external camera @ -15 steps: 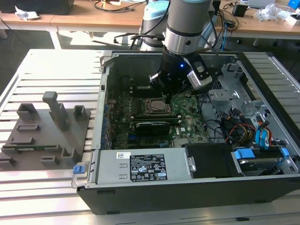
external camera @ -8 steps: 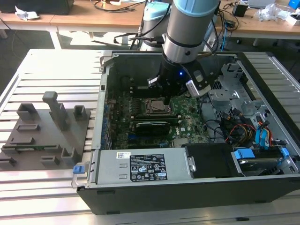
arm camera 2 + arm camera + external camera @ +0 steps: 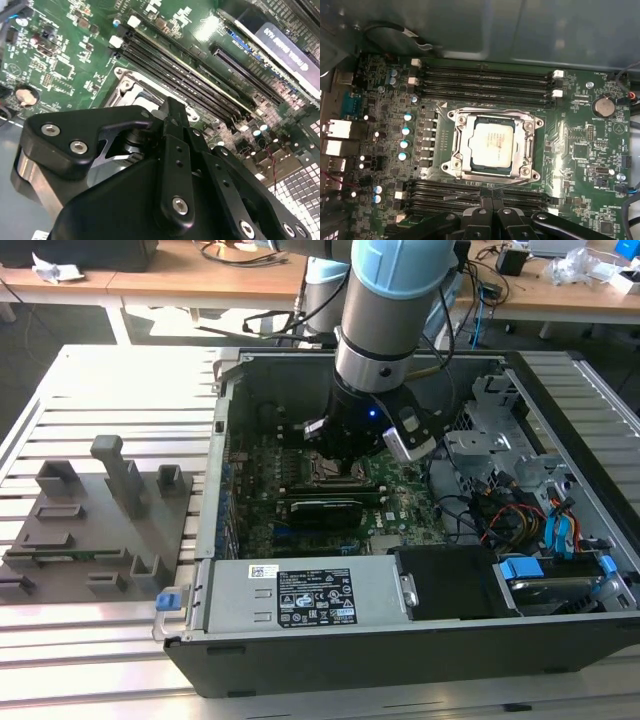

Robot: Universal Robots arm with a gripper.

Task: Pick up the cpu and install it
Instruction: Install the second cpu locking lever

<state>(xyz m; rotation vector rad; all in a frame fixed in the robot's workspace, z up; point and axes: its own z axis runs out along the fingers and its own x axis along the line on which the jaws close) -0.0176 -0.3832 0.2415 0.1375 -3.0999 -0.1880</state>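
Slatted counter [image 3: 100, 380] carries an open case [image 3: 400, 640] with the arm reaching down inside it, over the motherboard [image 3: 580, 145]. Cpu [image 3: 492, 145] already sits flat in its socket [image 3: 455, 165], square to the frame, so placement looks done. End effector [image 3: 492, 205] hangs just beside the socket over the memory slots, fingers [image 3: 482, 202] pressed together and holding nothing.

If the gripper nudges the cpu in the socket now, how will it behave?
The cpu looks thin, flat and rigid, so it likely slides rather than tips or rolls. Its smooth metal top probably offers little grip. It lies inside the socket frame, whose edges should limit sideways shift. The gripper sits just beside it.
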